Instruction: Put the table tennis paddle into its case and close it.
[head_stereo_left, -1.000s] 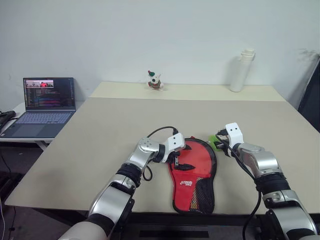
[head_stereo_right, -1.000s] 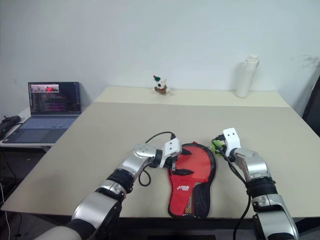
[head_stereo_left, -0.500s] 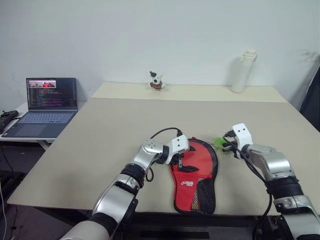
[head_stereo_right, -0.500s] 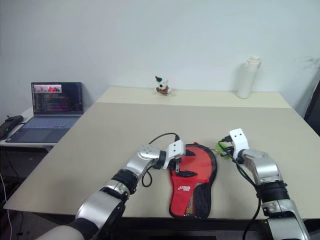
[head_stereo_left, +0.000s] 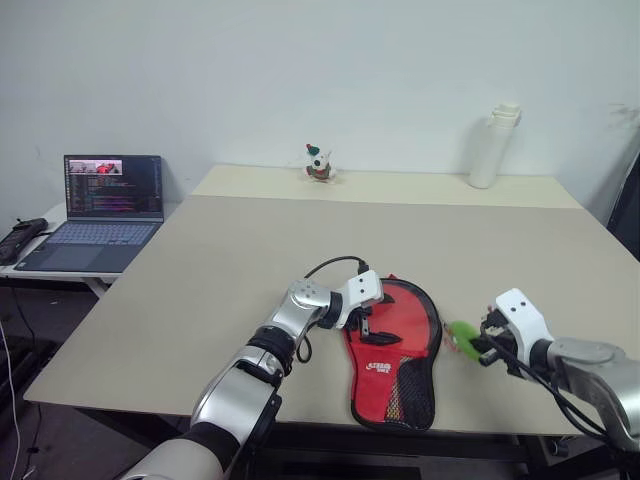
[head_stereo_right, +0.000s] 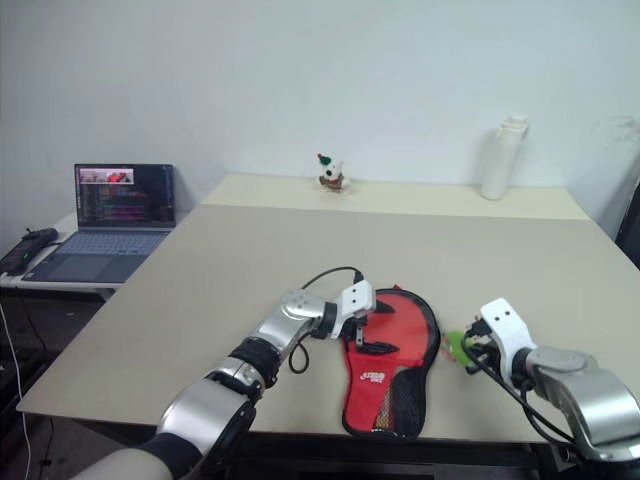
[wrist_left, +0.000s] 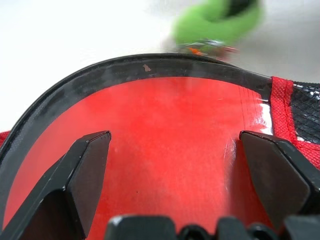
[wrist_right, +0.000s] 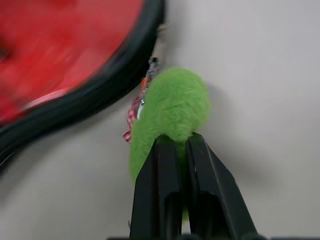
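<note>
The case (head_stereo_left: 393, 345) lies flat on the table (head_stereo_left: 220, 260) near its front edge, red side up, black trim around the rim, mesh pocket toward the front edge. The table tennis paddle cannot be told apart from the case.

The left claw (head_stereo_left: 368, 322) sits over the round end of the case, released, its two black fingers (wrist_left: 82, 170) spread wide just above the red surface; contact cannot be confirmed.

The right claw (head_stereo_left: 484, 347) is just beside the case on its right, clenched on the green pompom pull (wrist_right: 172, 107), which sits just off the case's black rim.

Well behind the case, at the table's far edge: a small figurine (head_stereo_left: 318, 163) and a white bottle (head_stereo_left: 494, 146). A laptop (head_stereo_left: 95, 210) stands open on a separate surface, left of the case.
</note>
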